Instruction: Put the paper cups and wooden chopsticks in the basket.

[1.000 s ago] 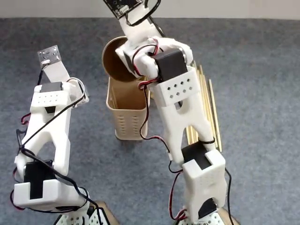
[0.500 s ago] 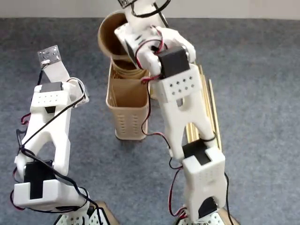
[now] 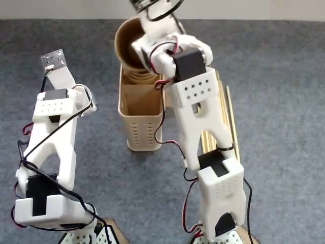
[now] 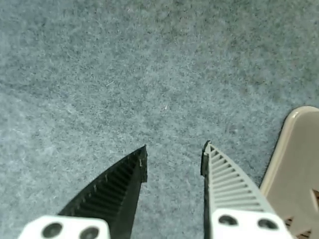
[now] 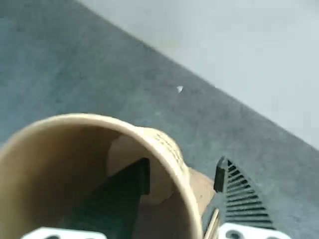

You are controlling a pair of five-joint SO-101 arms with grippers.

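**Right arm: paper cup [image 3: 131,43] over basket [image 3: 142,129]**

High view: the cup is brown, its mouth open, at the far end of the beige slotted basket. Wooden chopsticks [image 3: 229,114] lie beside it.
Left wrist view: left gripper [image 4: 174,157] is spread over grey carpet [image 4: 149,64].
Right wrist view: right gripper [image 5: 182,174] is part open around the cup wall, one finger inside.

Soft, even light leaves only faint shadows on the grey carpet [image 3: 284,76].

Grey carpet [image 3: 284,66] covered the table, its nap fine and mottled. A pale strip [image 3: 244,9] ran along the carpet's far edge, meeting it in a straight line. Brown board [image 3: 116,233] corners lay at the near edge.
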